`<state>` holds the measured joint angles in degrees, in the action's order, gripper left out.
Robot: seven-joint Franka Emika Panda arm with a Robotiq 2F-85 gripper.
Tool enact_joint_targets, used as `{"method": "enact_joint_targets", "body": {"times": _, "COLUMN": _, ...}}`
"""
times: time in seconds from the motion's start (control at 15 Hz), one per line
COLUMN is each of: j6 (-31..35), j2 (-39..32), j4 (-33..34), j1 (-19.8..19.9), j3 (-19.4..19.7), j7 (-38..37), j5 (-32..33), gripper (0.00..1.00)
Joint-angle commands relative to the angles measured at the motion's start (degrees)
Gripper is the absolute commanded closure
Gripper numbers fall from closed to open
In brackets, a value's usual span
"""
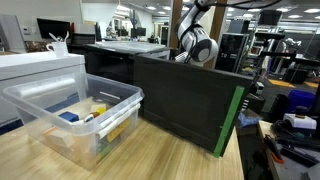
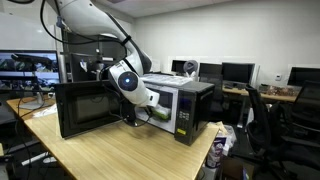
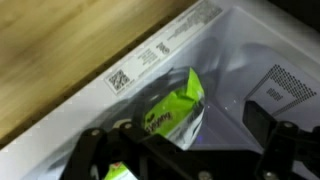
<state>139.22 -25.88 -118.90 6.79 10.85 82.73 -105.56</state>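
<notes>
In the wrist view my gripper (image 3: 182,145) is open, its two black fingers spread wide at the left and right of the frame. It sits just outside the white cavity of a microwave (image 2: 185,103). A green snack bag (image 3: 175,112) lies on the microwave floor just ahead of and between the fingers, not clamped. In an exterior view the arm's white wrist (image 2: 128,82) is in front of the microwave mouth past the open black door (image 2: 85,108), with a bit of green (image 2: 158,114) showing. In the exterior view from the door side, the door (image 1: 185,95) hides the gripper.
A clear plastic bin (image 1: 30,105) with several small items stands on the wooden table (image 1: 150,160) beside the microwave door. Monitors, desks and office chairs stand around. The microwave's front frame with a barcode label (image 3: 120,78) is close on the fingers' left.
</notes>
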Motion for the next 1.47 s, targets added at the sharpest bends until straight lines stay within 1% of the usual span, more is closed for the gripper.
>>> {"method": "enact_joint_targets", "body": {"times": 0.0, "j6": 1.8, "j2": -2.2, "j4": 1.1, "j1": -1.8, "j3": -0.4, "j7": 1.3, "j5": -0.2, "gripper": 0.0}}
{"method": "enact_joint_targets", "body": {"times": 0.2, "j6": 4.7, "j2": -2.5, "j4": 3.8, "j1": -2.3, "j3": 0.2, "j7": 3.5, "j5": -1.5, "gripper": 0.0}}
{"method": "enact_joint_targets", "body": {"times": 0.53, "j6": 9.6, "j2": -2.4, "j4": 4.6, "j1": -3.4, "j3": -0.3, "j7": 5.9, "j5": -4.9, "gripper": 0.0}}
{"method": "enact_joint_targets", "body": {"times": 0.6, "j6": 10.0, "j2": -2.5, "j4": 4.5, "j1": -3.6, "j3": -0.3, "j7": 5.6, "j5": -4.5, "gripper": 0.0}}
{"method": "enact_joint_targets", "body": {"times": 0.67, "j6": 8.1, "j2": -2.3, "j4": 4.5, "j1": -2.8, "j3": -0.2, "j7": 3.2, "j5": -2.5, "gripper": 0.0}}
{"method": "enact_joint_targets", "body": {"times": 1.0, "j6": 9.7, "j2": -2.9, "j4": 5.3, "j1": -3.4, "j3": -0.4, "j7": 2.6, "j5": -3.5, "gripper": 0.01}}
{"method": "enact_joint_targets", "body": {"times": 1.07, "j6": 9.9, "j2": -2.9, "j4": 5.4, "j1": -3.5, "j3": -0.4, "j7": 2.7, "j5": -3.7, "gripper": 0.26}}
{"method": "enact_joint_targets", "body": {"times": 1.13, "j6": 10.0, "j2": -2.9, "j4": 5.4, "j1": -3.5, "j3": -0.4, "j7": 2.7, "j5": -3.7, "gripper": 0.26}}
{"method": "enact_joint_targets", "body": {"times": 1.2, "j6": 10.1, "j2": -3.0, "j4": 5.4, "j1": -3.6, "j3": -0.5, "j7": 2.7, "j5": -3.8, "gripper": 0.28}}
{"method": "enact_joint_targets", "body": {"times": 1.4, "j6": 10.5, "j2": -3.1, "j4": 5.4, "j1": -3.8, "j3": -0.5, "j7": 2.7, "j5": -3.8, "gripper": 0.5}}
